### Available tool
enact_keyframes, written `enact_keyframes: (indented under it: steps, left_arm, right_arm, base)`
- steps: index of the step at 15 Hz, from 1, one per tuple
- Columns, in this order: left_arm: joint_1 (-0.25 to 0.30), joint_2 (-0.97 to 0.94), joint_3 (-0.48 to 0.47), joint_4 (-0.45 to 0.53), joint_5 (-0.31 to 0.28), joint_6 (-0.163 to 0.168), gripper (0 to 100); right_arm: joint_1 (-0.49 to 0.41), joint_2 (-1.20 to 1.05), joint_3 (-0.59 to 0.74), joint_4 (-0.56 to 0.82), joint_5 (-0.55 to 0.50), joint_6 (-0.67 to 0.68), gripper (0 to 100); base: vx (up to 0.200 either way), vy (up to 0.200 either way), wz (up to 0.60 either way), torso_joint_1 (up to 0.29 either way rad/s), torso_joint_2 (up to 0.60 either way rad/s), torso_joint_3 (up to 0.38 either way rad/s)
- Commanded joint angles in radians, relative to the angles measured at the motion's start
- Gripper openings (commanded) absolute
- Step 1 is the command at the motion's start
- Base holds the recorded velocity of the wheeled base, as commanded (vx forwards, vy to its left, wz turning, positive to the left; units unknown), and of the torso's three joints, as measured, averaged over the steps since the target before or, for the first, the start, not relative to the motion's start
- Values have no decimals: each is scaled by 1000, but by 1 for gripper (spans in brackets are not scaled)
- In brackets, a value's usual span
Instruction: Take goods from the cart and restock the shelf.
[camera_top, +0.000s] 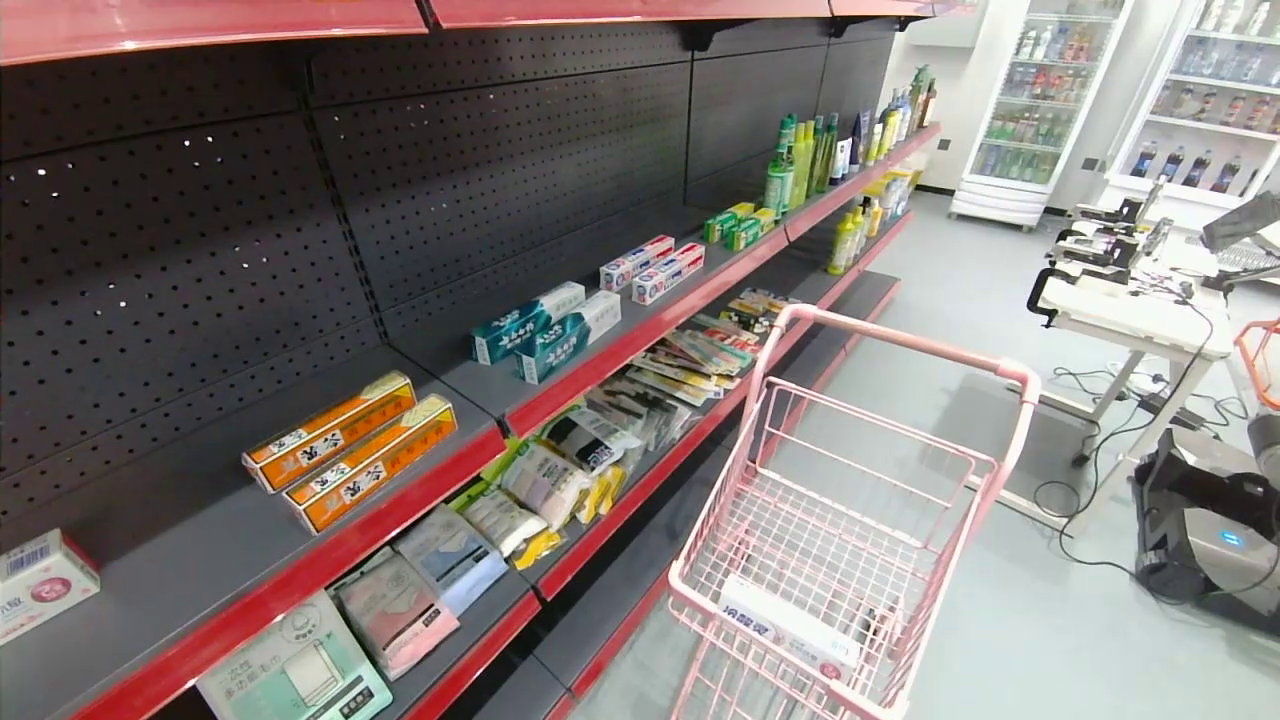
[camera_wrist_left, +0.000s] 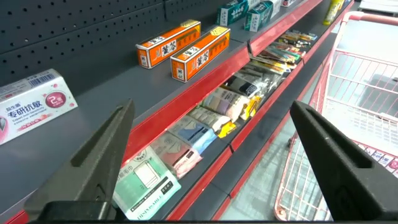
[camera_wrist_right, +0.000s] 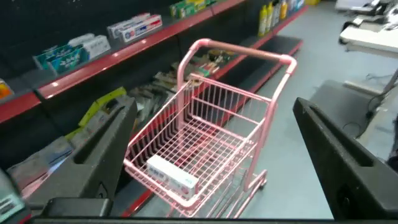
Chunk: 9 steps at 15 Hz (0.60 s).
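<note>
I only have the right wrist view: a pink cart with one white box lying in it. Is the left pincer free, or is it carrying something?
Observer: The left pincer is open and empty, in front of the upper shelf.
Operator: Is there bare room on that shelf near it?
Observer: Yes. A bare stretch lies between two orange boxes and a white and pink box farther to the robot's left.
Operator: What sits on the shelf below that stretch?
Observer: A pale green pack lies there, next to some flat packets.
</note>
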<state>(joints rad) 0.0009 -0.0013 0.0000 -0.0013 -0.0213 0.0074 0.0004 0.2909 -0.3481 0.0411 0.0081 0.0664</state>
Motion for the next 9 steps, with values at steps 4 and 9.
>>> enact_keyframes:
  steps: [4,9]
  left_arm:
    - [1,1,0,0,0,-3,100]
    - [1,1,0,0,0,-3,100]
  right_arm:
    - [-28,1134,-310,-127,233,-56,100]
    - [-109,1512,-305,-142,411,-556,100]
  base:
    - [0,0,0,0,0,0]
    - [0,0,0,0,0,0]
